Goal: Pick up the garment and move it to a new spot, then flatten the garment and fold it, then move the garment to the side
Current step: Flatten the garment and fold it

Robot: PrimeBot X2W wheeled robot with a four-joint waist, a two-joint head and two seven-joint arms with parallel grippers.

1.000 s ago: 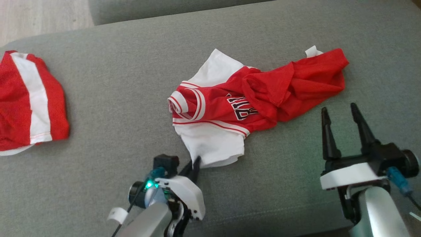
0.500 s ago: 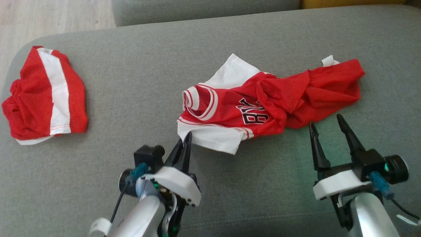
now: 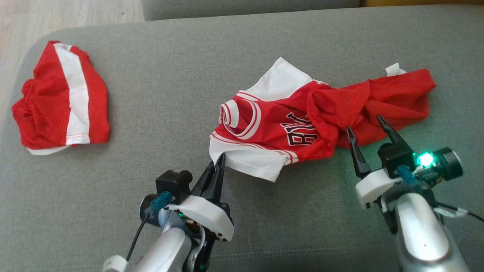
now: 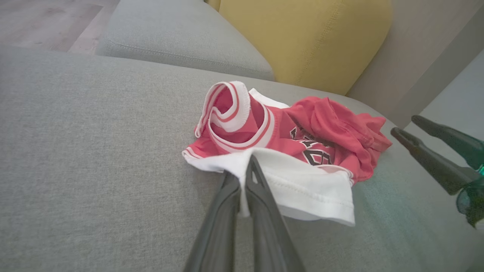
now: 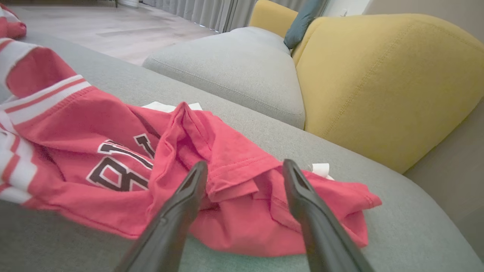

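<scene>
Since a second earlier, the right gripper point(image 3: 364, 124) had advanced from the bare grey sofa seat point(image 3: 151, 113) up to the near edge of the jersey point(image 3: 272, 132), and its two dark fingers now overlapped the crumpled red cloth. Its pincer stood spread wide. In the right wrist view the fingers sat either side of a raised red fold, though whether they touched the cloth could not be told. The left gripper point(image 3: 221, 158) had drawn the white sleeve point(image 4: 310, 189) toward the jersey's collar end, and the whole head view had shifted as well. That pincer was pressed together, pinching the sleeve's corner, which was lifted slightly off the seat.

The jersey lay bunched near the middle of the seat, with its striped collar curled upward at the left and black lettering showing on the red chest. Its red body trailed off to the right in twisted folds. A folded red-and-white garment point(image 3: 60, 98) rested well apart at the seat's left end. Beyond the seat stood a yellow cushion point(image 5: 378, 75) and a wooden floor point(image 3: 75, 15).
</scene>
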